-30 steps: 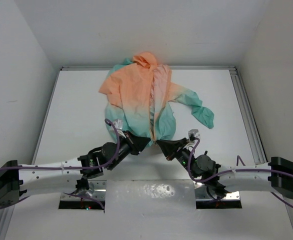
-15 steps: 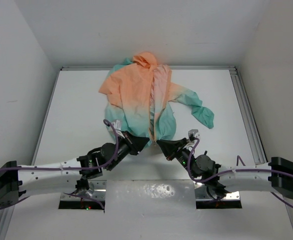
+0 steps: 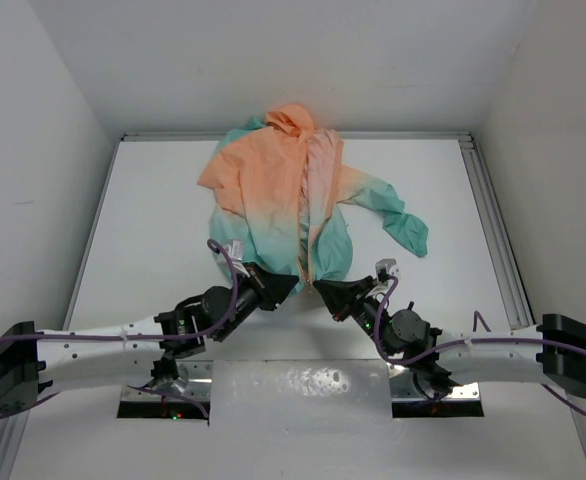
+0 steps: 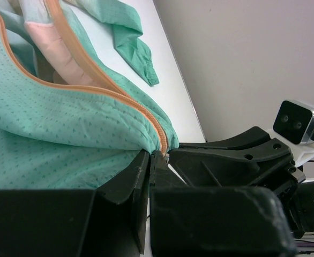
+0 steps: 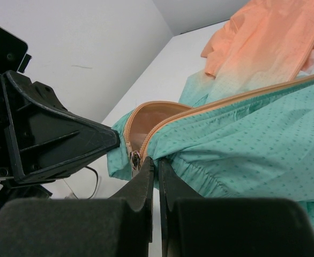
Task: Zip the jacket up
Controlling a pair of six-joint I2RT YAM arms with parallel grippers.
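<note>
The jacket [image 3: 283, 195] lies spread on the table, peach-orange at the far end and teal at the near hem. Its orange zipper [image 3: 306, 225] is open, showing the pale lining. My left gripper [image 3: 291, 283] is shut on the teal bottom hem of the left front panel [image 4: 150, 156], right at the end of the zipper tape. My right gripper [image 3: 320, 288] is shut on the teal hem of the other panel [image 5: 157, 161]. The metal zipper slider [image 5: 135, 159] hangs just left of its fingers. The two grippers nearly touch.
One teal-cuffed sleeve [image 3: 403, 222] trails to the right of the jacket. A raised rail [image 3: 493, 220] runs along the table's right side. White walls close in the table at the back and at both sides.
My left gripper has edged slightly along the hem. Otherwise both arms and the jacket stay as they were.
</note>
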